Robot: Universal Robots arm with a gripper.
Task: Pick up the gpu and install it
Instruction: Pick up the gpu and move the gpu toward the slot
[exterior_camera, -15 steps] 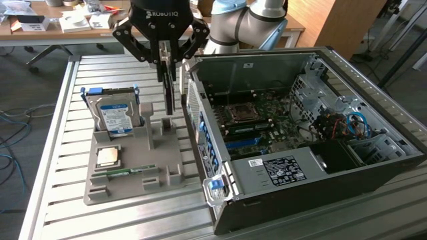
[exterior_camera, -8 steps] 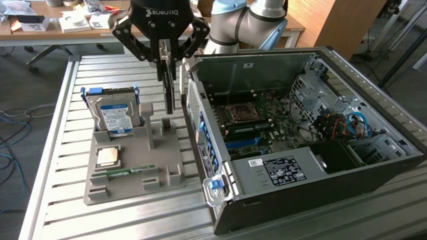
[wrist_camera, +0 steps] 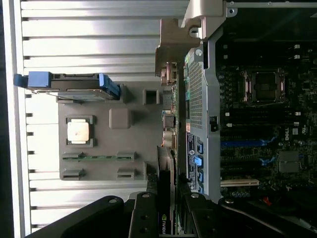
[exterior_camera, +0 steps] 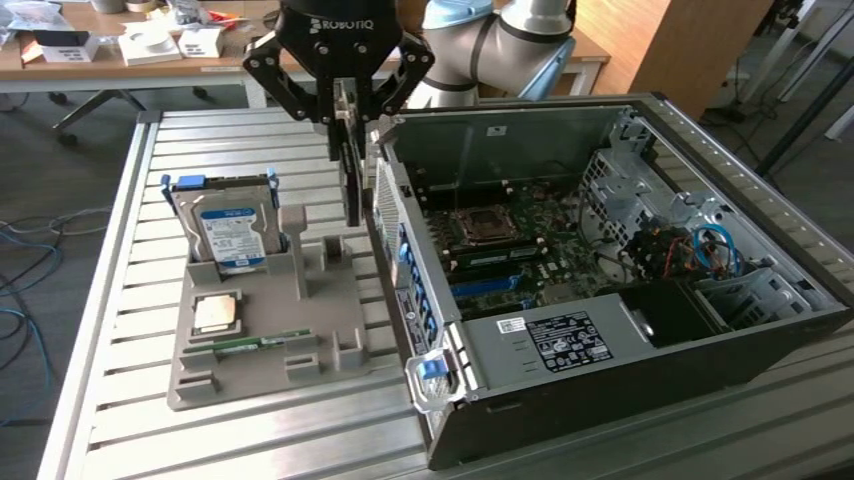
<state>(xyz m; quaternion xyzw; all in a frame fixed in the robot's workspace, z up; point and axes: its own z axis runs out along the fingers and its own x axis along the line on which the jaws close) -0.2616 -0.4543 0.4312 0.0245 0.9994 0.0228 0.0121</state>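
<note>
My gripper (exterior_camera: 346,118) is shut on the gpu (exterior_camera: 352,180), a thin black card seen edge-on that hangs upright below the fingers. The card is in the air between the grey holder tray (exterior_camera: 320,300) and the rear wall of the open computer case (exterior_camera: 534,130), close beside that wall. In the wrist view the gpu (wrist_camera: 166,163) runs out from between my gripper (wrist_camera: 167,210) fingers, its metal bracket at the far end, over the tray's edge. The motherboard (exterior_camera: 521,240) lies exposed inside the case.
On the grey tray (wrist_camera: 99,148) a silver hard drive (exterior_camera: 230,225) stands upright, with a processor chip (exterior_camera: 216,315) and a green memory stick (exterior_camera: 254,343) lying nearer the front. Everything rests on a slatted metal table (exterior_camera: 120,300). A desk with boxes (exterior_camera: 147,45) stands behind.
</note>
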